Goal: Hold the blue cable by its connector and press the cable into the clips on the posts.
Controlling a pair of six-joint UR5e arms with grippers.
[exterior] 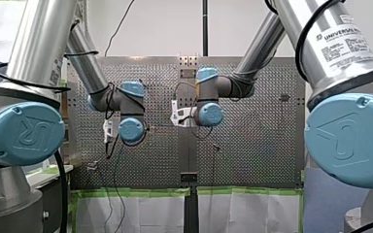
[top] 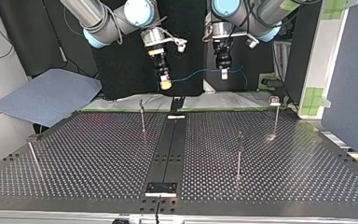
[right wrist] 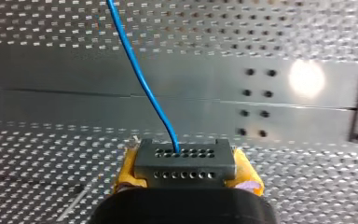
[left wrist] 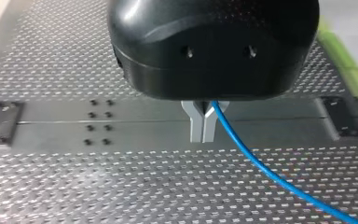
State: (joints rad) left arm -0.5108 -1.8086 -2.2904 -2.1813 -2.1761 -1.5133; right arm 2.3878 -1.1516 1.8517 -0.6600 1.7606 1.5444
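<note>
Grey connector (right wrist: pixel 185 163) sits clamped between the yellow pads (right wrist: pixel 127 170) of my right gripper (right wrist: pixel 185 173); blue cable (right wrist: pixel 140 79) leaves its face and runs ahead of the fingers, above the perforated table (right wrist: pixel 51 28). My left gripper (left wrist: pixel 203 126) has its metal fingers (left wrist: pixel 196 128) pinched together on the same cable, which trails off beside them. Four thin posts (top: pixel 142 116) stand lower than both grippers and well apart from them, cable touching none
</note>
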